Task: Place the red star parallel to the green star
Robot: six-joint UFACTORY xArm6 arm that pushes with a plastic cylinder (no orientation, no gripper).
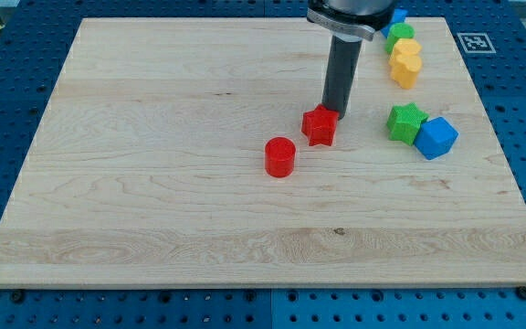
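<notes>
No containers are seen on the counter [153, 210], a pale wooden board lying on a blue perforated surface [7, 55]. The end effector is a plain dark rod [341, 73] with no jaws, so nothing is grasped or clenched by it. My tip [334, 113] is set just at the upper right edge of the red star [319, 126], at about 1 o'clock from it, apparently touching it, though contact cannot be told for certain.

The red star is found a little right of the board's centre. The green star [405, 122] is placed well apart from it at 3 o'clock, near the view's right edge. A blue block [436, 137], of a chunky angular shape, is seen touching the green star at its 4 o'clock. A red cylinder [280, 156] stands near the red star at its 8 o'clock, apart from it.

At 12 o'clock from the green star, near the view's top, two yellow blocks are seen, with a green block [399, 35] and a blue block [396, 18] stacked up behind them towards the board's far edge; their shapes cannot be made out, being partly hidden by the arm. A black-and-white marker [475, 42] is fixed at the board's top right corner.

The stretch of board between the two stars is not occupied by any block.
</notes>
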